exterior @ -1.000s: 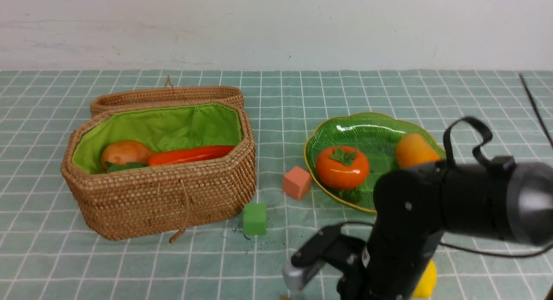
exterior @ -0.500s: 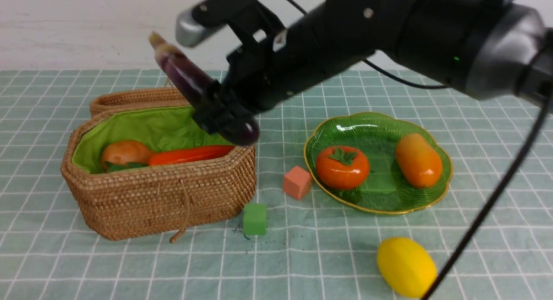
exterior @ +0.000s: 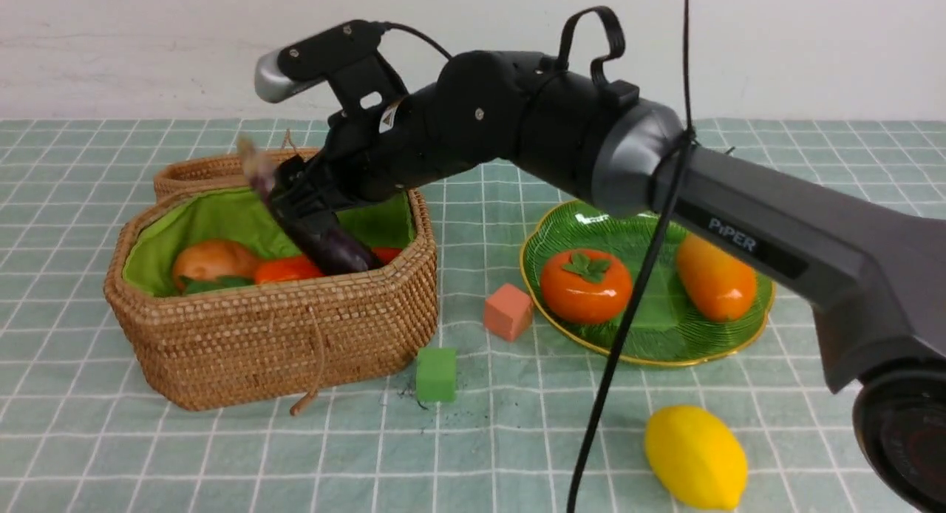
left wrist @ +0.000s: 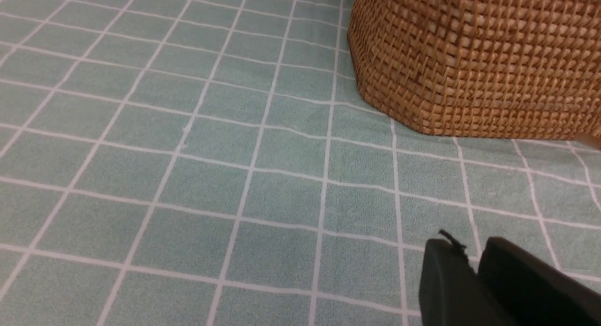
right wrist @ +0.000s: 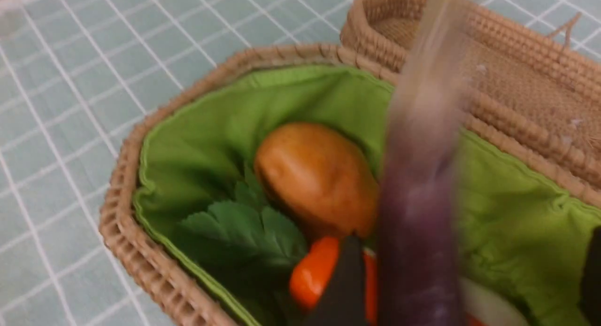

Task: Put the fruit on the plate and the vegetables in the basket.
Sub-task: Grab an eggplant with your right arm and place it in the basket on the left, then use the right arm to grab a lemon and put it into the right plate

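Observation:
My right gripper [exterior: 295, 202] hangs over the open wicker basket [exterior: 295, 335], its jaws spread wide [right wrist: 469, 269]. The purple eggplant [exterior: 318, 236] slants down into the basket, motion-blurred [right wrist: 415, 213], beside one finger and well apart from the other. An onion [right wrist: 314, 175], a red chili [right wrist: 310, 279], a white radish [right wrist: 488, 307] and green leaves lie inside. The green plate [exterior: 635, 228] holds the persimmon [exterior: 585, 285] and mango [exterior: 715, 276]. The lemon [exterior: 695, 455] lies on the cloth in front. My left gripper [left wrist: 474, 255] is slightly open and empty, low beside the basket wall [left wrist: 469, 58].
A pink cube [exterior: 508, 311] and a green cube [exterior: 436, 374] sit between basket and plate. The basket's lid [exterior: 284, 165] lies open behind it. A black cable [exterior: 628, 313] hangs down from my right arm across the plate's front.
My right arm swung up from the table's front and leftward over the basket carrying the eggplant. Its jaws have opened and the eggplant has dropped lower into the basket.

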